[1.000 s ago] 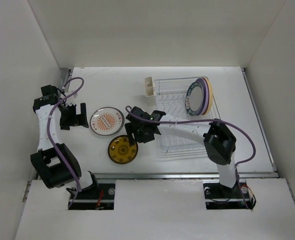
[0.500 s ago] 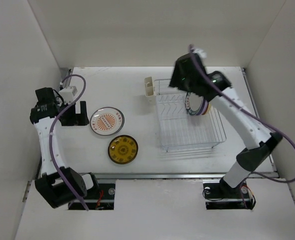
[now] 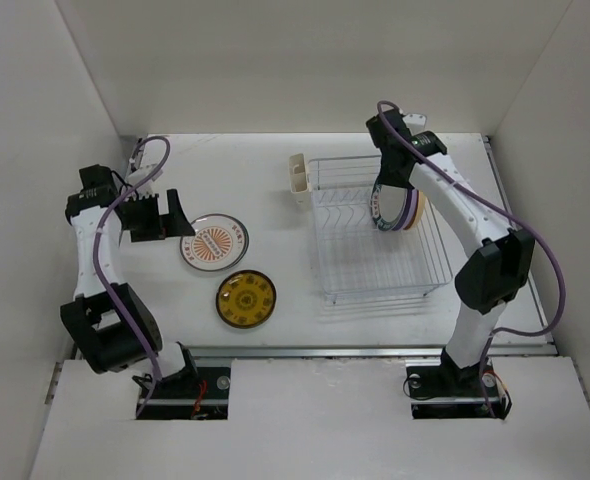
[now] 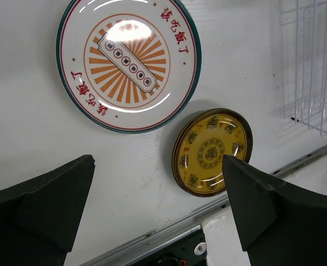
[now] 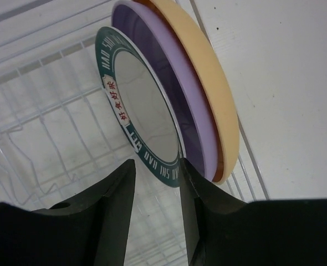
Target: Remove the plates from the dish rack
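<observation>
The right end effector [image 5: 157,169] is set astride the lower rim of the teal-rimmed plate [image 5: 144,119], its jaws narrowly apart and a gap visible beside the left finger [image 5: 105,202]. This plate is stood on edge in the dish rack [image 3: 320,250], with the lavender plate [image 5: 169,83] and the tan plate [image 5: 205,72] close behind it. The left end effector [image 4: 158,163] is held wide apart above the tabletop [image 3: 245,170], where the orange-centred plate [image 4: 129,64] and the amber plate [image 4: 210,152] are laid flat, nearly touching.
</observation>
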`<state>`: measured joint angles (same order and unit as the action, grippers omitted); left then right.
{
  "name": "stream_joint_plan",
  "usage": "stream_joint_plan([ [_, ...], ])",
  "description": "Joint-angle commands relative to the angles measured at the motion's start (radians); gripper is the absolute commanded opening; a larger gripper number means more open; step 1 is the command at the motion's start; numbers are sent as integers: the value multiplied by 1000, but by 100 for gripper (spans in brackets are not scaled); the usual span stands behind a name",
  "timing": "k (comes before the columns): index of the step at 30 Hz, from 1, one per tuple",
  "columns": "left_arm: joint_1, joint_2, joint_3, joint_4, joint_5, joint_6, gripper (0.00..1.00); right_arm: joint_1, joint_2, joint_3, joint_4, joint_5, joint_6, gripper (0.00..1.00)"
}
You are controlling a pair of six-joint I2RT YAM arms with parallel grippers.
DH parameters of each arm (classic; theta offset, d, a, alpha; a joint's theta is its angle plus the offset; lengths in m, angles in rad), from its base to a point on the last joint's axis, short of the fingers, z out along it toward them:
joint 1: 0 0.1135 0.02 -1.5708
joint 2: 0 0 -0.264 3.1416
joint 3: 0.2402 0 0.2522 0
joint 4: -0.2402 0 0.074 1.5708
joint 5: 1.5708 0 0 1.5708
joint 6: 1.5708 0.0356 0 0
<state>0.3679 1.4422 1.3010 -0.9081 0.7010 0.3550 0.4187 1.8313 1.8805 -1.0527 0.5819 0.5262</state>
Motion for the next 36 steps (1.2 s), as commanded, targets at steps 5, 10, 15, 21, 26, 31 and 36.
stream_joint_plan([
  [5,3,-123,-66,89,-115,-2,100,-28,48,34,-24,97,-22,43],
  [10,3,-144,-75,109,-138,-2,100,-28,135,43,-44,159,-12,45],
  [15,3,-135,-85,109,-138,-2,100,-28,187,43,-35,148,-12,37],
  [21,3,-135,-85,78,-126,16,100,-28,126,97,-35,136,-12,0],
  [26,-41,-144,-52,35,-117,36,100,32,80,276,-164,209,-12,0],
  [31,-61,-135,1,-15,0,45,100,118,16,436,-245,124,-21,0],
  [36,-61,-100,20,-83,146,65,100,208,-133,161,50,-283,-97,0],
])
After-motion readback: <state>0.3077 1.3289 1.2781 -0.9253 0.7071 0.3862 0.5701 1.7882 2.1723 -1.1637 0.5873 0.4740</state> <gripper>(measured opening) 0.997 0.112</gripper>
